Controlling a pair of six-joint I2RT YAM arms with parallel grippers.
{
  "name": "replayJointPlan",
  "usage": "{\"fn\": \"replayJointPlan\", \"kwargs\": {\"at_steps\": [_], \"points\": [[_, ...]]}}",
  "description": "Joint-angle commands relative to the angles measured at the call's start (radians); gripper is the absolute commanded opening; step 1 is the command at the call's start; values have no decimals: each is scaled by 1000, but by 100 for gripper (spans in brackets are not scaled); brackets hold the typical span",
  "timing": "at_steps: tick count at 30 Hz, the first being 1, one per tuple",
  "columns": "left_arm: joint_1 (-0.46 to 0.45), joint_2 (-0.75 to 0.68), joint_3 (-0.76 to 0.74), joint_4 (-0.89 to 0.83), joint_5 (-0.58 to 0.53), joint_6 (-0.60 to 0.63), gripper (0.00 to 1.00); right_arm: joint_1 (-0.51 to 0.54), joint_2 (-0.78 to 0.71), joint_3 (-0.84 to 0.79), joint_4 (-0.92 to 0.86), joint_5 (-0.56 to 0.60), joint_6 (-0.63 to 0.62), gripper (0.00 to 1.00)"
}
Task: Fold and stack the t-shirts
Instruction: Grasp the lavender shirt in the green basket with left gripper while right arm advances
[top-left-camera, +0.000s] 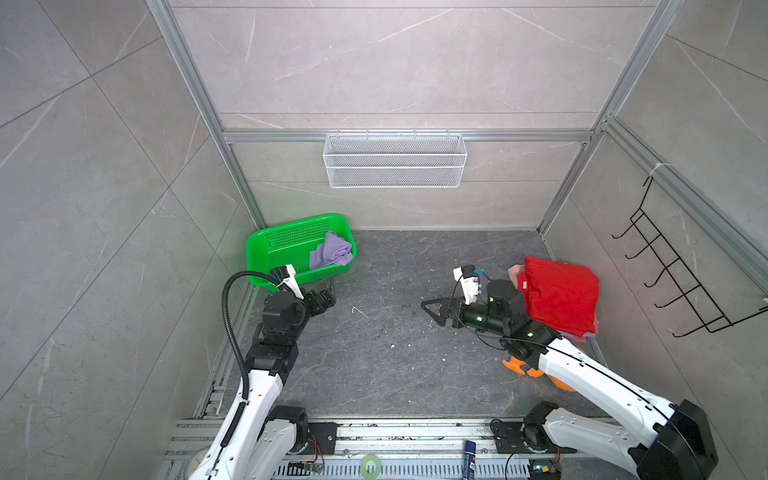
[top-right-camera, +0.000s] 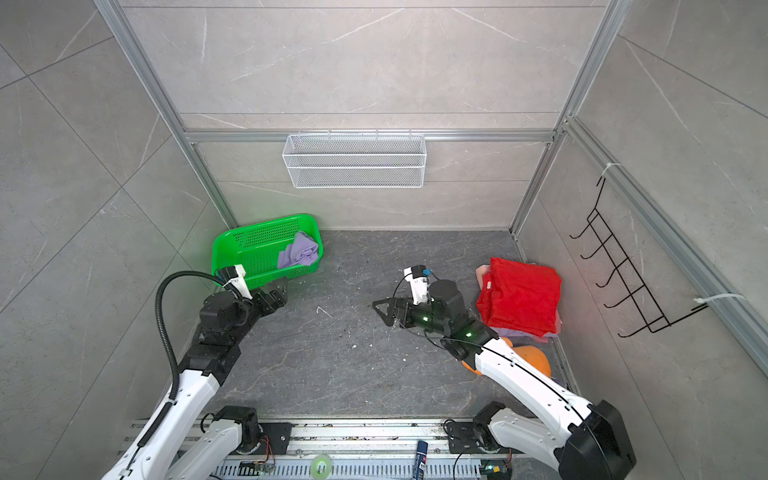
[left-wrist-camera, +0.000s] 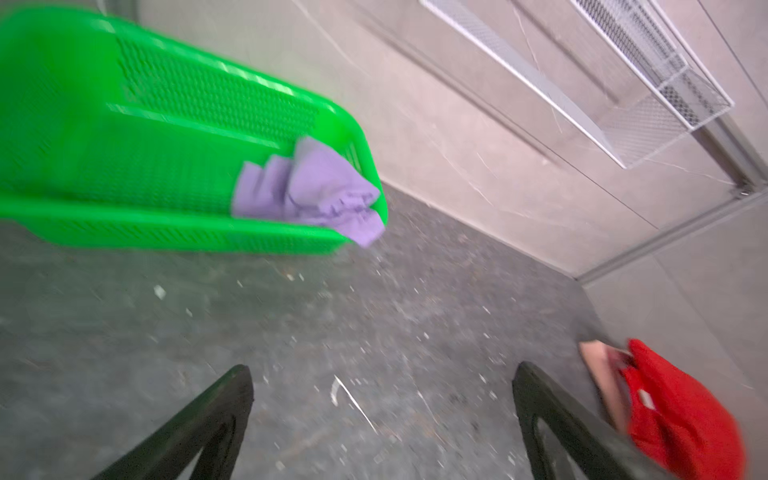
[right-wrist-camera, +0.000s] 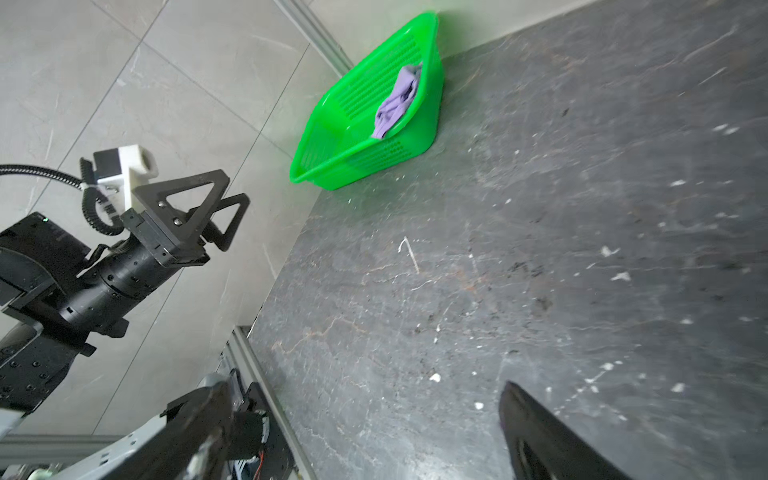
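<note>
Folded t-shirts (top-left-camera: 561, 295), a red cotton one on top of pink and lavender layers, sit stacked behind the right end effector (top-left-camera: 432, 311) on its wrist side, likely parked at the edge so the dark stone worktop (top-left-camera: 374, 353) ahead of both arms is free for folding. Just ahead of the left end effector (left-wrist-camera: 384, 370) stands the green perforated plastic basket (top-left-camera: 286, 243), with a crumpled lavender t-shirt (top-left-camera: 331, 251) bunched in its far corner, one fold drooping over the rim. Both end effectors are spread wide and empty, the left seemingly aimed to fetch that unfolded shirt.
</note>
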Motion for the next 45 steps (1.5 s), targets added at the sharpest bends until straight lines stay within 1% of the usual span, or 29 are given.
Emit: {"fn": "replayJointPlan", "kwargs": {"at_steps": [1,3,6,9,10,11,13,14,15,17,19,20,22,24,25,26,28,31,32,34,36,39,42,45], "points": [[-123,-5,-7,-133,55,-240,100,87,41,5,113,94,98,100],[-238,3,0,-132,13,-291,100,142,67,-2,144,148,143,100],[-370,27,1,-127,-52,-377,100,215,90,-12,175,221,182,100],[-467,48,-3,-117,-102,-442,100,268,103,-20,178,283,201,100],[-491,52,-11,-96,-107,-459,100,278,102,-26,185,296,204,100],[-515,53,-28,-40,-102,-461,100,287,99,-33,190,310,206,100],[-527,44,-67,69,-62,-434,100,295,83,-67,242,323,228,100],[-527,42,-82,93,-53,-442,100,295,80,-74,253,327,247,100],[-526,42,-89,91,-60,-465,100,296,75,-67,213,342,267,100],[-524,38,-66,14,-82,-473,100,295,63,-41,118,374,291,100],[-525,34,-51,15,-72,-430,100,295,59,-55,170,351,272,100],[-521,34,-38,16,-84,-388,100,295,64,-52,177,353,260,100],[-500,52,37,-107,-181,-307,100,283,75,-16,97,393,258,100],[-438,122,167,-261,-240,-173,100,264,92,45,6,467,203,100],[-409,160,226,-314,-251,-119,100,262,103,75,-25,508,168,100],[-375,215,297,-374,-255,-56,100,261,123,127,-83,582,123,100],[-310,323,421,-467,-261,33,100,259,162,203,-153,700,53,100],[-224,469,545,-484,-268,139,98,252,215,255,-101,804,-78,100],[-191,513,576,-471,-257,163,99,243,236,268,-65,815,-120,100],[-128,589,618,-427,-222,203,98,220,274,295,-21,819,-161,100],[-63,674,665,-393,-180,233,98,199,314,327,24,799,-197,100],[0,800,742,-340,-137,276,96,179,369,370,88,752,-226,100],[44,922,838,-318,-80,323,94,176,408,406,113,715,-230,100],[62,1038,934,-316,-74,362,92,175,443,421,123,692,-230,100]]}}
